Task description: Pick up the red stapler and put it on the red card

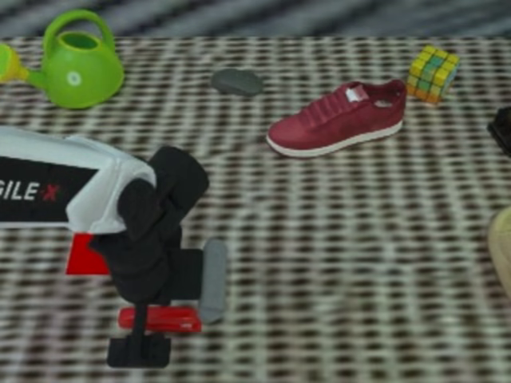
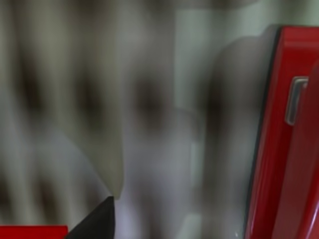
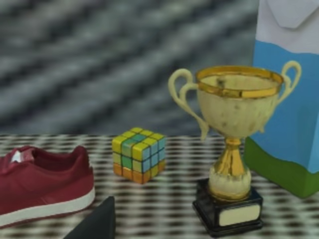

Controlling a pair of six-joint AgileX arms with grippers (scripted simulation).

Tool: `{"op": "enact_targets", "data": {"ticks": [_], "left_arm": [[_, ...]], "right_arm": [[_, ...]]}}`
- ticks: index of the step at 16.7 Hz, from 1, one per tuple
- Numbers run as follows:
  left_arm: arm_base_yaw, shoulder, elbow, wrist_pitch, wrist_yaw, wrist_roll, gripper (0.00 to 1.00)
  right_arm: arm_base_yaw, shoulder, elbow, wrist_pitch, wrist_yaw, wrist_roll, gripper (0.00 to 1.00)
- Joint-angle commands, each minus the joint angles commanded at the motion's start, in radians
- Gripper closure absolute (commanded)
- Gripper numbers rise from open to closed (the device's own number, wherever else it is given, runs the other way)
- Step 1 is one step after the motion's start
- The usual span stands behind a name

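Top view: left jaws (image 1: 144, 319) over glossy bar-shaped red stapler (image 1: 162, 318).

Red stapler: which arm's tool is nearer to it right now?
Left. The left tool is right over the red stapler at the table's front left; the right arm is off at the table's right edge, away from it.

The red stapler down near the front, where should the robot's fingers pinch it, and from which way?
Pinch the red stapler around its middle, across its narrow width, coming straight down from above. It lies flat and long, left to right. The left gripper is already over it.
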State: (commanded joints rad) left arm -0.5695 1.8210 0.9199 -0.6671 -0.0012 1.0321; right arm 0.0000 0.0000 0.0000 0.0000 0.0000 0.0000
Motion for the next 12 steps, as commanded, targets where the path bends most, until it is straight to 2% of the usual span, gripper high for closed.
{"op": "enact_targets", "data": {"ticks": [3,12], "left_arm": [[0.0,0.0,0.0,0.0,0.0,0.0,0.0],[0.0,0.0,0.0,0.0,0.0,0.0,0.68]], "right_arm": [[0.0,0.0,0.0,0.0,0.0,0.0,0.0],[0.0,0.0,0.0,0.0,0.0,0.0,0.0]]}}
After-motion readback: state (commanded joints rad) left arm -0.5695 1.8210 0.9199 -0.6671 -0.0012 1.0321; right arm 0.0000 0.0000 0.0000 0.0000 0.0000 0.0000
